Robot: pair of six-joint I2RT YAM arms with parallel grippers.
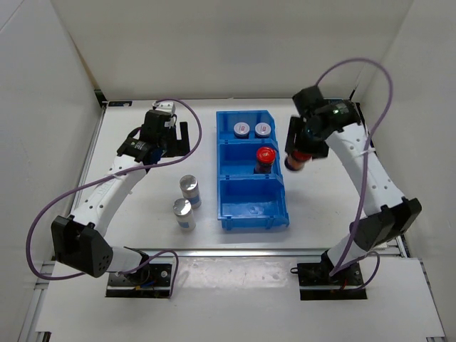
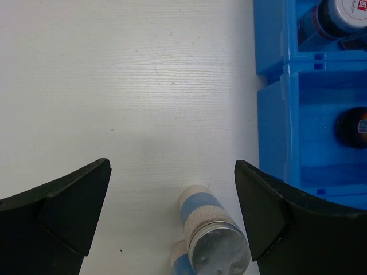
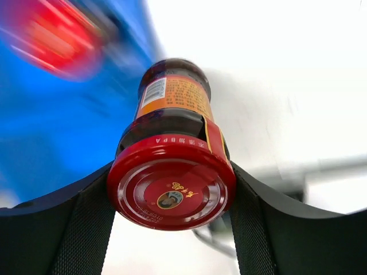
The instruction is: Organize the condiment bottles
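Observation:
My right gripper (image 1: 301,146) is shut on a brownish red-capped jar (image 1: 297,159) and holds it just right of the blue bin (image 1: 279,214). In the right wrist view the jar (image 3: 172,114) sits between both fingers (image 3: 69,229). A second red-capped jar (image 1: 265,156) stands in the bin's middle compartment. Two dark jars with grey lids (image 1: 243,129) (image 1: 263,129) stand in the far compartment. Two silver-topped jars (image 1: 189,188) (image 1: 183,211) stand on the table left of the bin. My left gripper (image 1: 169,137) is open and empty beyond them; its view shows the nearer jar (image 2: 215,246) below the jaws.
The bin's near compartment (image 1: 251,194) holds nothing. White walls enclose the table on the left, back and right. The bin's left wall (image 2: 274,114) runs close to my left gripper's right finger (image 2: 258,200).

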